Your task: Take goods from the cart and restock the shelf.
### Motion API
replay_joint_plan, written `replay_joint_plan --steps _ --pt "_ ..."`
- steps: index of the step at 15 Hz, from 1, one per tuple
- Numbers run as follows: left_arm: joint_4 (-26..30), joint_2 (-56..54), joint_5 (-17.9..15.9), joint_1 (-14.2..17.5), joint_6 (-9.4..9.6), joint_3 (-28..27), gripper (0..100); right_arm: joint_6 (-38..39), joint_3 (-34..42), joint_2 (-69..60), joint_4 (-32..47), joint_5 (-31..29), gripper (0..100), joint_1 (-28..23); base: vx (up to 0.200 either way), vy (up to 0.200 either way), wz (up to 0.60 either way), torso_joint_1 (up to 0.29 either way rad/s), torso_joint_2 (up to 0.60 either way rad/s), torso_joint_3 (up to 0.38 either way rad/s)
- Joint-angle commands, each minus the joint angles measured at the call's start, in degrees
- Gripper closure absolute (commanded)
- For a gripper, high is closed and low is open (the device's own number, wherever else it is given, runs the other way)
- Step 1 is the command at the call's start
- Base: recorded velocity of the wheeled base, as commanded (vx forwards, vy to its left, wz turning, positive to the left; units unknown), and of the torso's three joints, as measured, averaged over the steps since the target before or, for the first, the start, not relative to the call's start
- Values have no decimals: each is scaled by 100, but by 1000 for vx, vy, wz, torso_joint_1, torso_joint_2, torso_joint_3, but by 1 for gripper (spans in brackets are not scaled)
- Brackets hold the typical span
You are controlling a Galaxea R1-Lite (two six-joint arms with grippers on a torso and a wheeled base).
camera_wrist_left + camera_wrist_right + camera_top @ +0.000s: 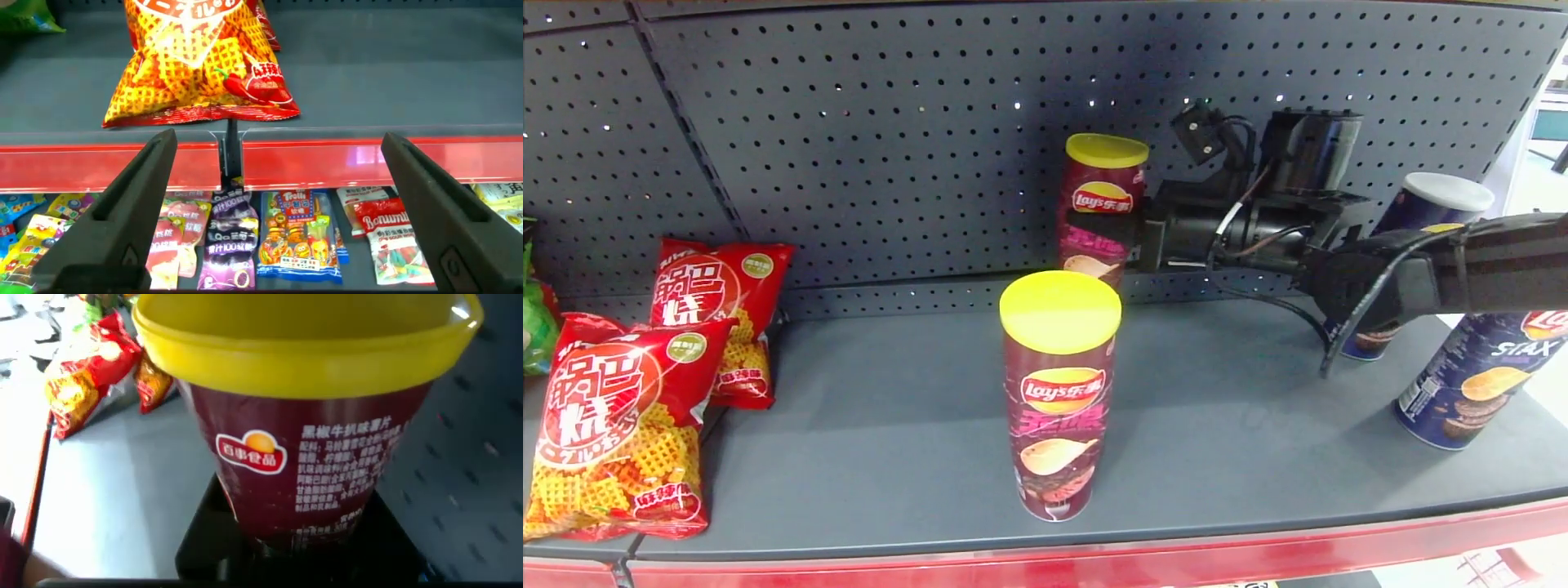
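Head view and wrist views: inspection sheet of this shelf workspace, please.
Surface: grey shelf, red front edge.
Job's things: front can upright, free; back can gripped near the back wall; blue cans at right.
Clutter: nothing seen.
Tools: right tool shut on back can; left tool open, empty, before the shelf edge.
Cables: black leads on the right wrist, one looping below.
Surroundings: pegboard back; red snack bags at left; candy packets on the lower shelf.

Head camera overlooks shelf [1241, 425]; right wrist hugs can [310, 457].
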Motion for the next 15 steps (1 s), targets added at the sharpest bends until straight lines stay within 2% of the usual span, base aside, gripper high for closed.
replay_joint_plan --steps 1,7,15 --pt "9 17 4 1 -4 -8 0 7 -252 381 11 21 100 165 0 0 0 0 0 0" --pt "0 17 4 1 -4 0 0 -265 -199 504 11 451 100 411 0 0 0 0 0 0" --pt "0 17 4 1 -4 0 0 -362 47 460 11 820 100 271 0 0 0 0 0 0"
